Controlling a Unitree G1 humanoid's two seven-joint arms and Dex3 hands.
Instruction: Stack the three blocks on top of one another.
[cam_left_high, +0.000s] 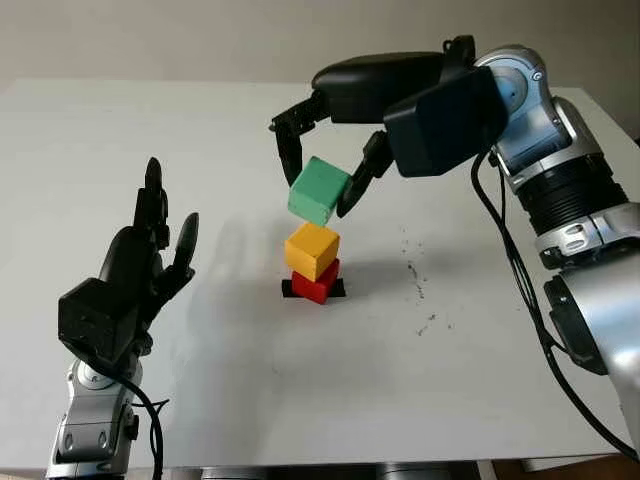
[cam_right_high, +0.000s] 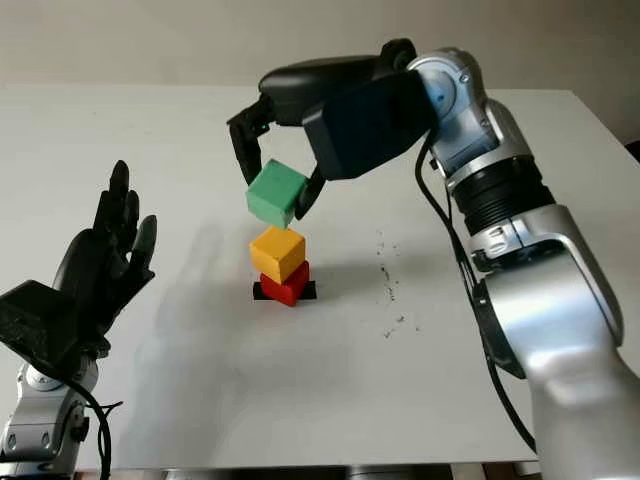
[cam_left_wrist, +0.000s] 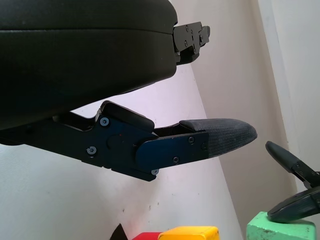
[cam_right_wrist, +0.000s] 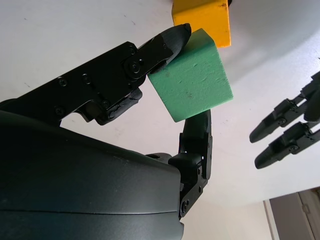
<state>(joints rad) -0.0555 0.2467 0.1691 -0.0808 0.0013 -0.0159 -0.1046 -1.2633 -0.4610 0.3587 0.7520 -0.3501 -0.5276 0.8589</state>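
Observation:
A yellow block (cam_left_high: 312, 249) sits on a red block (cam_left_high: 316, 283) near the middle of the white table, over a small black mark. Just above them hangs a green block (cam_left_high: 320, 190), tilted and apart from the yellow one, with my right hand (cam_left_high: 320, 165) shut on it from above. The right wrist view shows the green block (cam_right_wrist: 192, 82) pinched between black fingers (cam_right_wrist: 165, 40), the yellow block (cam_right_wrist: 202, 20) beyond it. My left hand (cam_left_high: 150, 250) is open, raised above the table to the left of the stack.
The white table (cam_left_high: 240, 370) runs wide around the stack. A few dark specks (cam_left_high: 415, 280) lie on it right of the stack. The far edge meets a pale wall.

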